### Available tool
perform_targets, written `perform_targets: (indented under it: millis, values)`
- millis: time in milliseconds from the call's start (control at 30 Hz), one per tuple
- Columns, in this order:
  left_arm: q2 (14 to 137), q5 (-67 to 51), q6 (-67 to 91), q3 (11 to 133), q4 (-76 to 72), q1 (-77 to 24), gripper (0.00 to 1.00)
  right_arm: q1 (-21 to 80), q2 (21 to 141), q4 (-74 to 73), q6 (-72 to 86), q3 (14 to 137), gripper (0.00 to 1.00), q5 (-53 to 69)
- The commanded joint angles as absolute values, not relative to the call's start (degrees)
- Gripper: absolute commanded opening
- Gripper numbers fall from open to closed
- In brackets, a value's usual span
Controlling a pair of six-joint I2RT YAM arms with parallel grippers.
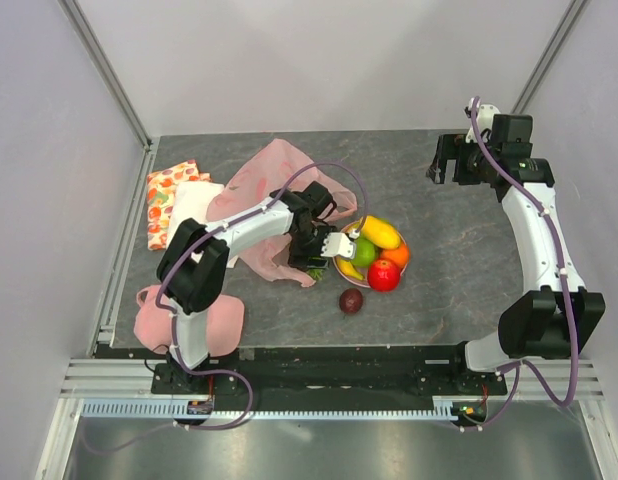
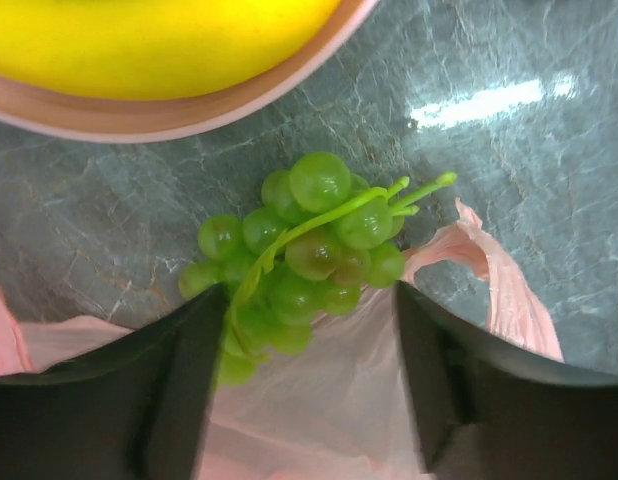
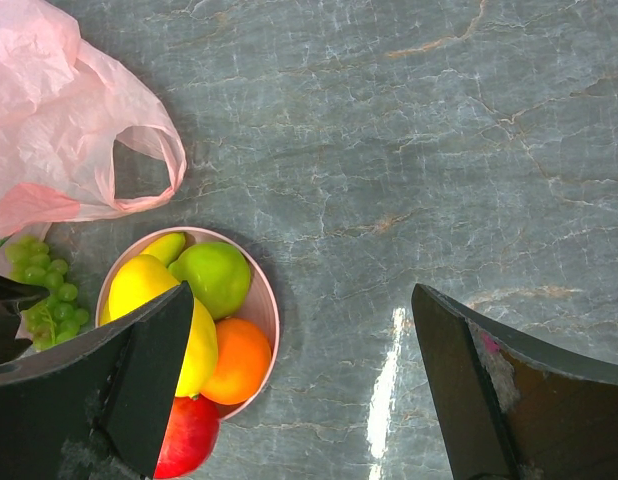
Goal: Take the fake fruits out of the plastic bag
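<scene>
A bunch of green grapes (image 2: 309, 250) lies at the mouth of the pale-pink plastic bag (image 1: 274, 185), half on the film (image 2: 319, 400). My left gripper (image 2: 311, 290) straddles the bunch, open; its left finger touches the grapes and the right finger stands apart from them. Just right of it, the pink plate (image 1: 340, 236) holds a yellow mango (image 1: 381, 232), green apple (image 1: 362, 250), orange (image 1: 398, 256), red apple (image 1: 384, 274) and banana (image 1: 347, 268). A dark plum (image 1: 351, 300) lies on the table in front. My right gripper (image 1: 444, 160) hangs open at the far right, holding nothing.
A fruit-printed cloth (image 1: 169, 195) lies at the far left beside the bag. A pink cloth (image 1: 189, 320) sits by the left arm's base. White walls enclose the dark marbled table (image 1: 459, 270).
</scene>
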State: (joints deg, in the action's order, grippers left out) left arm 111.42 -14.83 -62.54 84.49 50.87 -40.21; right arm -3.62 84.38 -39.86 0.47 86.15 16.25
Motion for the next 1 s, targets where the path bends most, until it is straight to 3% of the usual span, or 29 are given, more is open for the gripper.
perform_targets:
  millis: [0, 133, 533, 767, 967]
  values:
    - [111.62, -13.89, -67.68, 86.66, 51.42, -40.17, 0.59, -3.96, 84.46, -38.23, 0.97, 87.45, 0.98, 16.7]
    - [111.88, -14.23, -66.01, 87.19, 50.89, -39.99, 0.02, -4.04, 84.64, -38.14, 0.97, 87.27, 0.98, 16.61]
    - [106.79, -24.51, -54.68, 105.36, 58.8, -38.76, 0.02, -4.22, 85.08, -37.97, 0.53, 87.72, 0.98, 16.17]
    - [110.12, -27.42, -45.81, 116.36, 56.95, -39.2, 0.02, -4.31, 85.08, -37.88, 0.53, 87.71, 0.98, 16.17]
    - [110.22, -29.97, -40.18, 113.04, 50.64, -39.29, 0.02, -4.57, 84.2, -38.06, 0.53, 87.45, 0.98, 15.65]
